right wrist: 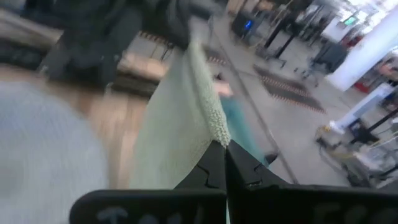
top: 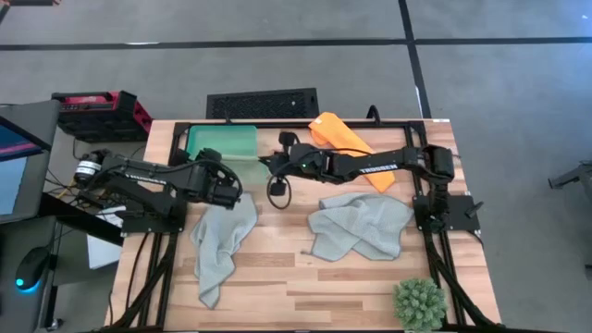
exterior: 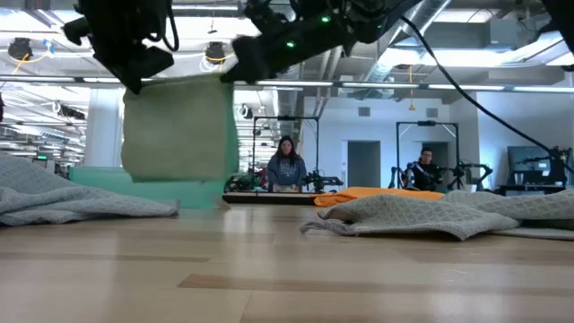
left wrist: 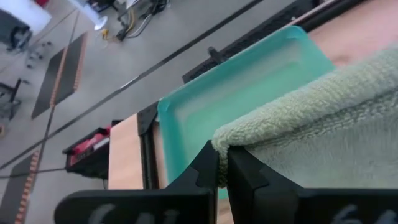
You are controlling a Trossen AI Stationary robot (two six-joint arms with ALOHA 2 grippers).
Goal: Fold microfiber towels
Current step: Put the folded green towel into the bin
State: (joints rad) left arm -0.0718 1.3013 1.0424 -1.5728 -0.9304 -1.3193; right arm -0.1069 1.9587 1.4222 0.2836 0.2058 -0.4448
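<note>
A light green microfiber towel hangs as an upright sheet between my two grippers, over the table's far left part. My left gripper is shut on its upper left corner. My right gripper, reaching across from the right, is shut on its upper right corner. Two pale grey towels lie crumpled on the wood, one near left, one right of centre. A bright orange towel lies at the far edge under my right arm. My left gripper pinches the green towel's upper corner between its two fingers, right at the thick edge. The cloth spreads away from the fingers and hangs below them, clear of the table. One layer or several, I cannot tell. My right gripper pinches the towel's other upper corner between its two shut fingers, coming nearly level from the table's right. The top edge runs from here toward my left gripper, and the sheet hangs below it.
A rigid green tray sits at the far left, just beyond the hanging towel. A spiky green plant ball stands at the near right corner. Bare wood lies along the near middle. People sit in the room behind the table.
</note>
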